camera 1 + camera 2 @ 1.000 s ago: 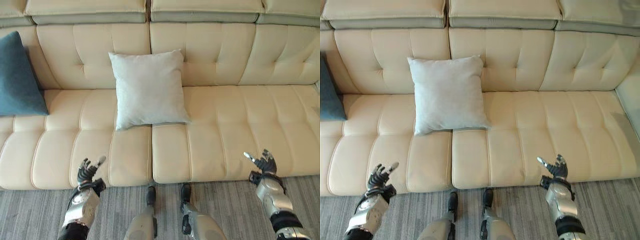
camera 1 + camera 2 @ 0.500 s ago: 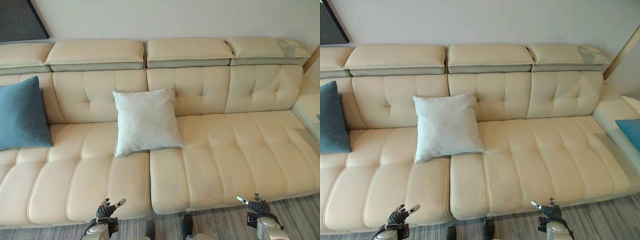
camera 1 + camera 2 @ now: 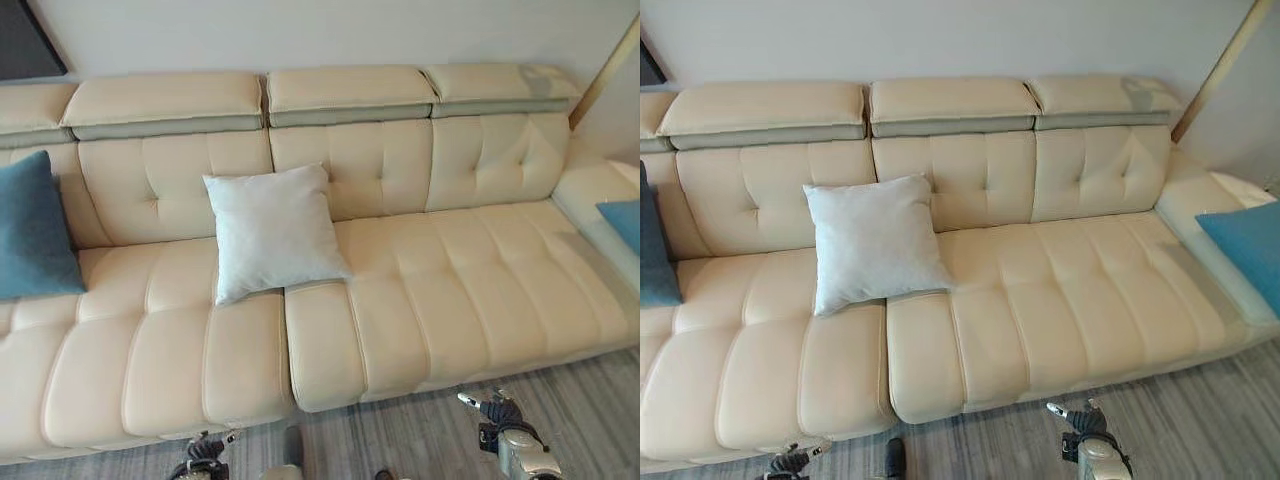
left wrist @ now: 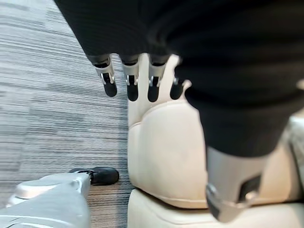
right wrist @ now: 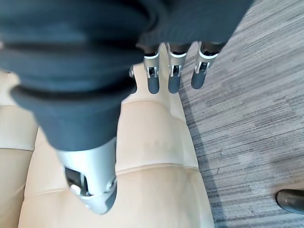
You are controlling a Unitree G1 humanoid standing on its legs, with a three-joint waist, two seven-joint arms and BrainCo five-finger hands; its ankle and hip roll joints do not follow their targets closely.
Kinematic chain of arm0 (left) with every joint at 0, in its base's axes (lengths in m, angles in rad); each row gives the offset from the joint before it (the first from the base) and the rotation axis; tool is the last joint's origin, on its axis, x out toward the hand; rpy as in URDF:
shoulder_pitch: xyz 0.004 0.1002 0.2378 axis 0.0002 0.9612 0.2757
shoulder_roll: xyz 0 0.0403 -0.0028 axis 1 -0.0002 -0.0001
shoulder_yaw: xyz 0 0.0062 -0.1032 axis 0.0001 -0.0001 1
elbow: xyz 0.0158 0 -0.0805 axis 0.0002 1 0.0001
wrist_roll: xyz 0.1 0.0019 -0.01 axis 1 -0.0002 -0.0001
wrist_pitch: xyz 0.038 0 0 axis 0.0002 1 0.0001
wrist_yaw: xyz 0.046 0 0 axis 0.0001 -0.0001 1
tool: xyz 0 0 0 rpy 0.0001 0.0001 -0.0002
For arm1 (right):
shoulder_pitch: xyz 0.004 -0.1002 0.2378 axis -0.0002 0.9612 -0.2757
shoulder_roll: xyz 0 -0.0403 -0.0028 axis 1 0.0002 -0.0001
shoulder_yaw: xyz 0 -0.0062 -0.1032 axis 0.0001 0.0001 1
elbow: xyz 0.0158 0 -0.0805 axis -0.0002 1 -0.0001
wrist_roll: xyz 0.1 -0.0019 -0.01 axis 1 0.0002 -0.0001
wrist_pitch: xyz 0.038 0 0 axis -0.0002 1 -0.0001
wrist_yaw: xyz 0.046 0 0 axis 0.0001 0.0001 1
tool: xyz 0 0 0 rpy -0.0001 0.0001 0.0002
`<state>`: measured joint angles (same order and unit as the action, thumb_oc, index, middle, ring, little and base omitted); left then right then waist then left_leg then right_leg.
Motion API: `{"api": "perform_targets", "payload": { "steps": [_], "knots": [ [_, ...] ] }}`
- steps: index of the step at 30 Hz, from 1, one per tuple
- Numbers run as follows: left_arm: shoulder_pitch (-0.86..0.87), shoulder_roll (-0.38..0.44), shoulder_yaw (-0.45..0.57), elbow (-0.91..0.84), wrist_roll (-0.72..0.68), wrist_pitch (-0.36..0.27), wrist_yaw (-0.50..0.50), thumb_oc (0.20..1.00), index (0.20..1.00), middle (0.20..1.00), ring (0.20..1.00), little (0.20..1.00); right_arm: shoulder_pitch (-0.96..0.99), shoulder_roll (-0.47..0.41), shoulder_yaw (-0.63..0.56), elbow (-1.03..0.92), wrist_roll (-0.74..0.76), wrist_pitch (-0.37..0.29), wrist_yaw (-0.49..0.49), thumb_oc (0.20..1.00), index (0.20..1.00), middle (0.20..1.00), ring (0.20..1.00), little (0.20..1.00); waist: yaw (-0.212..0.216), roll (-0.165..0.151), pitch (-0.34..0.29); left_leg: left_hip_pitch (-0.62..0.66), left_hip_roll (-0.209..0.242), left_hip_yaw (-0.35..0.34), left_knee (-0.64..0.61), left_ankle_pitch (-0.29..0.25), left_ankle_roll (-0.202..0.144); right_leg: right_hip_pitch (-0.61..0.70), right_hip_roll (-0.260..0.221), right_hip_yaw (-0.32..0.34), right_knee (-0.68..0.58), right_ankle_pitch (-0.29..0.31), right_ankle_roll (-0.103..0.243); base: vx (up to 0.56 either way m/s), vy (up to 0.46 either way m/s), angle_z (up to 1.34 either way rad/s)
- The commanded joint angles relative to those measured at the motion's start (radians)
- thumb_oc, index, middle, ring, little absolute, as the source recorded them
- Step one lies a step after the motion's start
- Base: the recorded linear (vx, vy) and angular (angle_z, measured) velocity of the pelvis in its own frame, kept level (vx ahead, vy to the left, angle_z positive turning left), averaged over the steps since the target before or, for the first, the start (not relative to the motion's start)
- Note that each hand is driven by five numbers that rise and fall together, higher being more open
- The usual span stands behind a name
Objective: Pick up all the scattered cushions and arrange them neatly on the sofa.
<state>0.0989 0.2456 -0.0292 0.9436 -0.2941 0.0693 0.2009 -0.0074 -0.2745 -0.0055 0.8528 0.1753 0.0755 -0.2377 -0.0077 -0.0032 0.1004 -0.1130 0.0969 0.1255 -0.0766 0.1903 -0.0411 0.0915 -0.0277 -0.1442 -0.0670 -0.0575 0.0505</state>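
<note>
A white cushion [image 3: 275, 232] leans against the backrest of the cream sofa [image 3: 450, 290], across its middle seam. A dark teal cushion [image 3: 35, 228] stands upright at the sofa's left end. A brighter blue cushion [image 3: 1250, 245] lies on the armrest at the far right. Both hands are low, over the floor in front of the sofa. My left hand [image 3: 203, 452] is open with straight fingers [image 4: 130, 83] and holds nothing. My right hand [image 3: 498, 412] is likewise open, its fingers [image 5: 173, 76] straight and apart from any cushion.
Grey striped carpet [image 3: 430, 440] runs along the sofa's front edge. The sofa ends in a wide armrest [image 3: 590, 185] at the right. A dark frame [image 3: 25, 35] hangs on the wall at the upper left, and a slanted wooden post [image 3: 1215, 65] stands at the right.
The whole view has shifted: the sofa looks farther off and the far-right blue cushion shows more. Both hands sit lower in the picture. The cushions have not moved.
</note>
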Motion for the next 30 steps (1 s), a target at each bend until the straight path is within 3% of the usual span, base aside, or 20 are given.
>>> {"api": "perform_targets", "payload": {
  "steps": [1, 4, 5, 6, 15, 21, 30],
  "knots": [
    [-0.069, 0.033, 0.009, -0.03, 0.024, -0.016, 0.013, 1.0, 1.0, 1.0, 1.0, 1.0, -0.027, -0.045, 0.023, -0.079, -0.021, -0.017, -0.022, 1.0, 1.0, 1.0, 1.0, 1.0, -0.017, -0.026, 0.069, -0.037, -0.049, -0.018, -0.011, -0.029, -0.051, 0.021, 0.04, -0.029, -0.012, -0.084, -0.008, -0.35, -0.281, 0.25],
    [-0.078, 0.029, -0.002, -0.047, 0.028, -0.015, 0.013, 1.0, 1.0, 1.0, 1.0, 1.0, -0.027, -0.056, 0.025, -0.091, -0.026, -0.015, -0.027, 1.0, 1.0, 1.0, 1.0, 1.0, -0.023, -0.02, 0.094, -0.049, -0.049, -0.022, -0.011, -0.016, -0.056, 0.005, 0.037, -0.053, 0.0, -0.075, -0.013, -0.24, -0.143, 0.3],
    [-0.082, 0.026, -0.003, -0.056, 0.029, -0.017, 0.011, 1.0, 1.0, 1.0, 1.0, 1.0, -0.03, -0.06, 0.029, -0.096, -0.027, -0.016, -0.026, 1.0, 1.0, 1.0, 1.0, 1.0, -0.019, -0.025, 0.103, -0.03, -0.059, -0.032, 0.002, -0.031, -0.041, -0.004, 0.029, -0.051, 0.007, -0.071, -0.014, -0.29, -0.166, 0.18],
    [-0.075, 0.023, -0.009, -0.071, 0.035, -0.018, 0.006, 1.0, 1.0, 1.0, 1.0, 1.0, -0.031, -0.061, 0.034, -0.087, -0.036, -0.011, -0.02, 1.0, 1.0, 1.0, 1.0, 1.0, -0.025, -0.033, 0.089, -0.016, -0.082, -0.044, 0.054, -0.098, -0.014, -0.023, 0.02, -0.047, 0.006, -0.054, -0.012, -0.19, -0.119, 0.03],
    [-0.063, 0.002, -0.028, -0.083, 0.026, -0.01, -0.014, 1.0, 1.0, 1.0, 1.0, 1.0, -0.034, -0.057, 0.055, -0.059, -0.061, -0.003, -0.008, 1.0, 1.0, 1.0, 1.0, 1.0, -0.034, -0.023, 0.053, 0.084, -0.126, -0.055, 0.152, -0.266, 0.031, -0.055, 0.02, -0.021, -0.004, -0.036, -0.01, -0.09, -0.013, -0.03],
    [-0.047, -0.015, -0.047, -0.067, 0.053, 0.0, -0.02, 1.0, 1.0, 1.0, 1.0, 1.0, -0.021, -0.048, 0.047, -0.045, -0.058, -0.003, -0.015, 1.0, 1.0, 1.0, 1.0, 1.0, -0.054, -0.001, 0.023, 0.162, -0.116, -0.032, 0.017, -0.235, 0.025, -0.054, 0.036, -0.026, -0.02, -0.011, 0.001, -0.05, 0.084, 0.02],
    [-0.061, -0.019, -0.06, -0.011, 0.097, 0.013, -0.031, 1.0, 1.0, 1.0, 1.0, 1.0, 0.005, -0.023, 0.026, 0.008, -0.036, 0.001, -0.012, 1.0, 1.0, 1.0, 1.0, 1.0, -0.08, 0.0, 0.02, 0.178, -0.125, 0.015, -0.011, -0.24, 0.044, -0.084, 0.025, 0.037, -0.017, 0.039, 0.031, -0.07, 0.11, -0.22]
  ]
}}
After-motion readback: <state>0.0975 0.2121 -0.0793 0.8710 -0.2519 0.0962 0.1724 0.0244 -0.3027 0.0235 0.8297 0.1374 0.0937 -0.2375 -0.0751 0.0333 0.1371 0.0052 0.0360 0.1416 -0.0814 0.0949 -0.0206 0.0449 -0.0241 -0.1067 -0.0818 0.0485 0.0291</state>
